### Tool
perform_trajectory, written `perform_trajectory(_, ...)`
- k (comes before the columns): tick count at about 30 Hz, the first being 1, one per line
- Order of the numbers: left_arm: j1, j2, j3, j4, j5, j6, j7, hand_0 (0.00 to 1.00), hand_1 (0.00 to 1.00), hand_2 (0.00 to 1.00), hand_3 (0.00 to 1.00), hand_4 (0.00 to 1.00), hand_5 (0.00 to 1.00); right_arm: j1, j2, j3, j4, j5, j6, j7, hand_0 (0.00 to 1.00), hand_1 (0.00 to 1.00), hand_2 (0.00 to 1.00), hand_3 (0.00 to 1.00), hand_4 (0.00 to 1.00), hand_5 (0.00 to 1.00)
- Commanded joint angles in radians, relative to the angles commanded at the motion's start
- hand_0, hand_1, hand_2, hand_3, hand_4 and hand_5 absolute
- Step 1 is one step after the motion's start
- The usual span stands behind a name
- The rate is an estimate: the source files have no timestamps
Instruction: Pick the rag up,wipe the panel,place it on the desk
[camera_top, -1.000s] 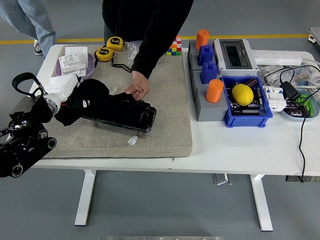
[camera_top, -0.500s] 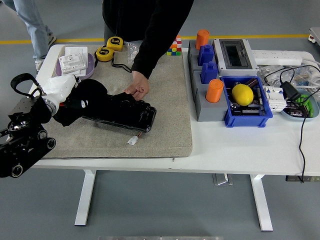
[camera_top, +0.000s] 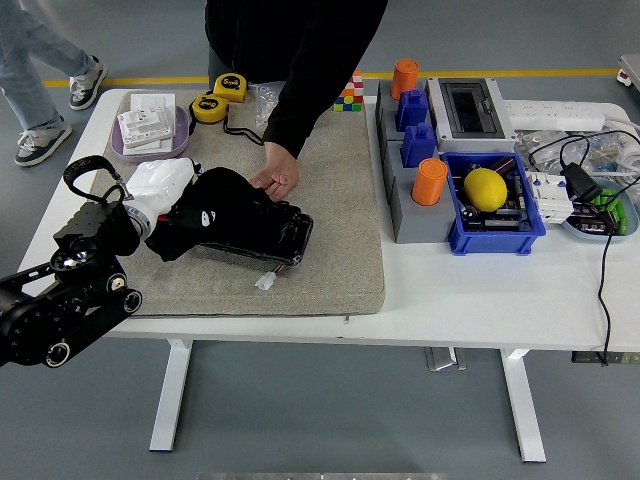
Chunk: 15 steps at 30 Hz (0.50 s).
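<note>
Wiping in hand: left hand (camera_top: 165, 190) grips the black rag (camera_top: 205, 205) pressed on the panel (camera_top: 265, 232), steadied by a person's hand (camera_top: 275, 181); next, keep wiping right along the panel.

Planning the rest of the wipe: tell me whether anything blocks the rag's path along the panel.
The left hand presses the black rag on the panel at its left end. A person's hand rests on the panel's far edge, right of the rag, in the wiping path. Nothing else visible stands on the panel.
</note>
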Motion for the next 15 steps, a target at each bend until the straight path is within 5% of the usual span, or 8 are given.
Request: perform_trajectory(15, -0.028, -0.026, 0.09, -0.056, 0.001, 0.0, 0.027, 0.247, 0.162, 0.317, 0.556, 0.542, 0.057, 0.001, -0.004, -0.016, -0.007, 0.014, 0.002, -0.001, 0.747, 0.71, 0.703, 0.605, 0.998, 0.527)
